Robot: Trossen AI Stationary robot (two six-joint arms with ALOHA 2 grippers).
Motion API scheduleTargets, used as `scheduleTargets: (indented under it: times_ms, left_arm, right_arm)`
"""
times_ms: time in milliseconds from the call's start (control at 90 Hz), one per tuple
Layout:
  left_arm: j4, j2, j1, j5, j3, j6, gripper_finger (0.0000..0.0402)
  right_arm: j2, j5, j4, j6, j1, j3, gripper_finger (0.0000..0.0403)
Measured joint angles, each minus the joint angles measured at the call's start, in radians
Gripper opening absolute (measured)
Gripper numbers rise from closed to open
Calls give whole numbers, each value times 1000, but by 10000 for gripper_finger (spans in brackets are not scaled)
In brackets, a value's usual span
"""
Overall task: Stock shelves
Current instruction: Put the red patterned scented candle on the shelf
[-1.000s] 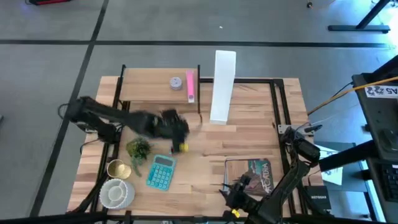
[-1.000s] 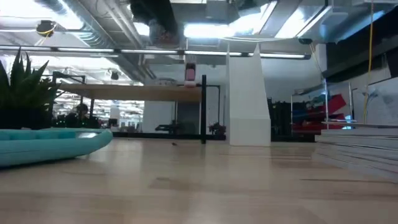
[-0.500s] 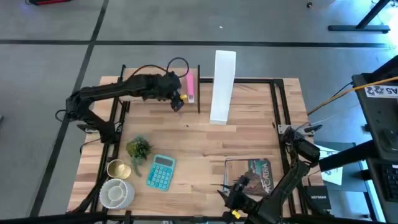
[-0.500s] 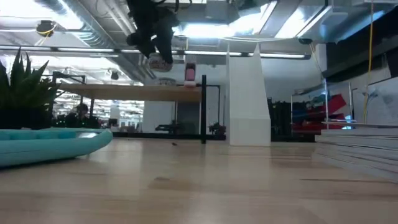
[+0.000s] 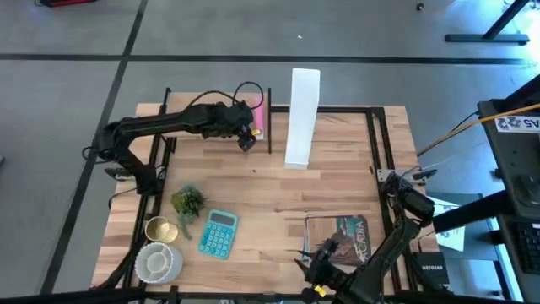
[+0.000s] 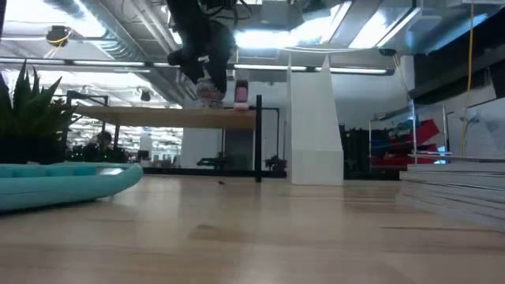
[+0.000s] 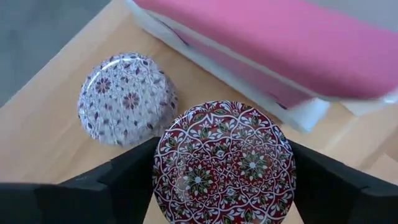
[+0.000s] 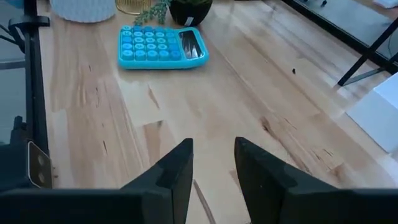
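The left claw (image 5: 245,138) is over the small raised shelf (image 5: 198,114) at the back of the desk (image 5: 337,190), pinching a round red patterned disc (image 7: 224,165) between its fingers (image 7: 134,180). In the left wrist view the disc hangs just above the shelf plank, beside a pale purple patterned disc (image 7: 127,98) already lying there and close to a pink book (image 7: 273,43) that stands upright on the same plank. Whether the red disc already touches the wood is hard to say from these views; the low view suggests it is just above the plank or only meeting it. So the stocking looks partly done: two things are on the shelf and a third is about to be set down. The tall white file box (image 5: 302,118) stands upright just to the right of the shelf, and nothing can be seen inside it from above. Left on the desk are a small plant (image 5: 187,203), a gold cup (image 5: 159,229), a white bowl (image 5: 158,261), a teal calculator (image 5: 218,232) and a book (image 5: 344,239) near the front right. The right claw (image 8: 212,163) waits low at the front right of the desk, its fingers slightly spread and holding nothing.
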Motion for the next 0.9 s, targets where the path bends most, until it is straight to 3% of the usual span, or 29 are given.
scheduleTargets:
  times_ms: [900]
  left_arm:
    - [24,19,37,-49,0,-28,298]
  right_arm:
    - [0,-24,20,0,0,0,104]
